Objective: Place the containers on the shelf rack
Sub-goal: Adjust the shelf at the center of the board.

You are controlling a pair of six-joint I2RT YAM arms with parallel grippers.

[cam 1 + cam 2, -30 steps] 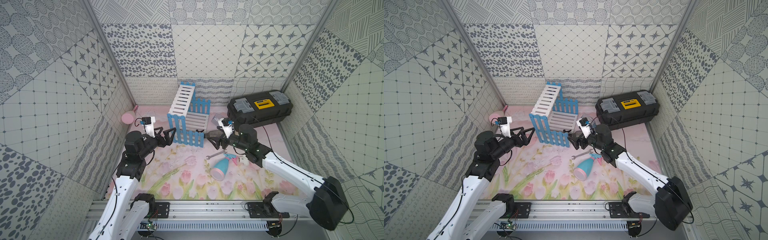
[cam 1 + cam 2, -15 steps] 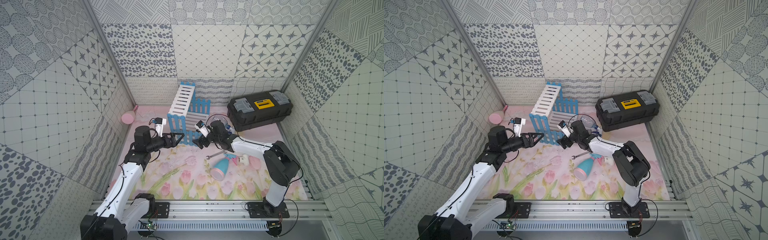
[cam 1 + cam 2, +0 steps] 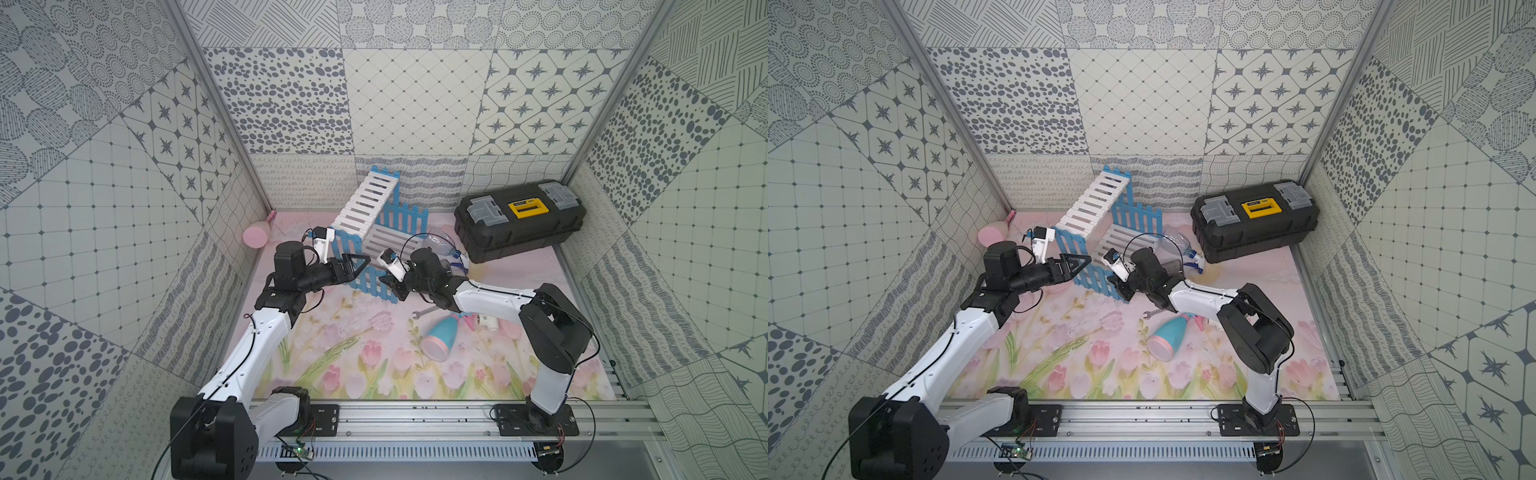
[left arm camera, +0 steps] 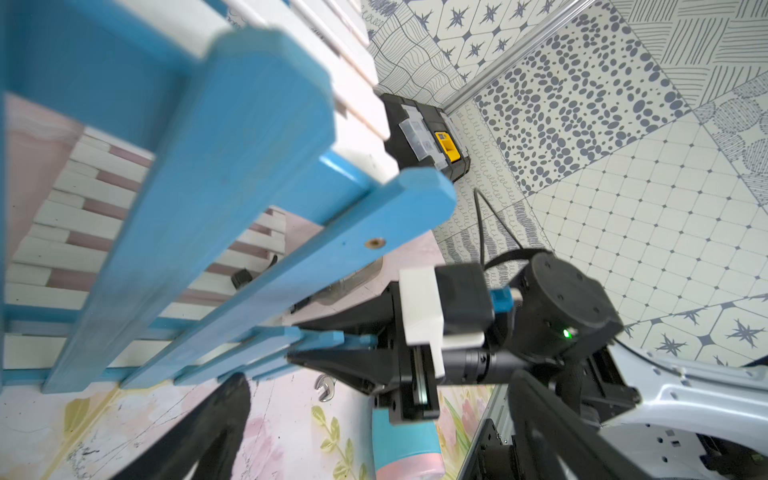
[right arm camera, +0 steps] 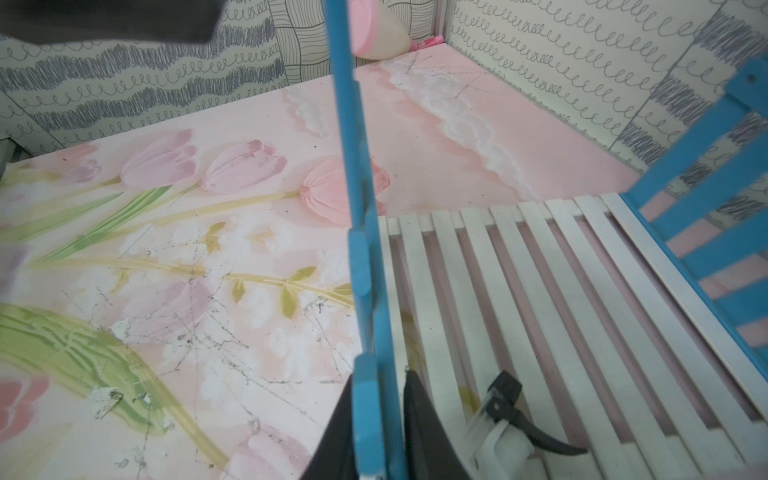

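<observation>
The shelf rack (image 3: 368,208) stands askew at the back, its upper white shelf tilted. My right gripper (image 3: 392,286) (image 5: 376,415) is shut on a picket of its near blue fence side (image 3: 370,276) (image 5: 357,232). My left gripper (image 3: 358,266) (image 4: 378,380) hangs open at that fence's left end, holding nothing. The teal bottle (image 3: 442,343) lies on the mat. In the far left corner lies the cream-pink bottle (image 3: 257,236). The clear bottle (image 3: 442,245) lies between rack and toolbox. A spray head with a black trigger (image 5: 511,415) rests on the lower slats.
A black toolbox (image 3: 519,220) with a yellow handle stands at the back right. A small wrench (image 3: 424,311) and a white pipe fitting (image 3: 488,322) lie near the teal bottle. Patterned walls close in on three sides.
My right gripper has moved left to the rack's near fence and shut on a picket. My left gripper has moved right to the same fence and stayed open.
</observation>
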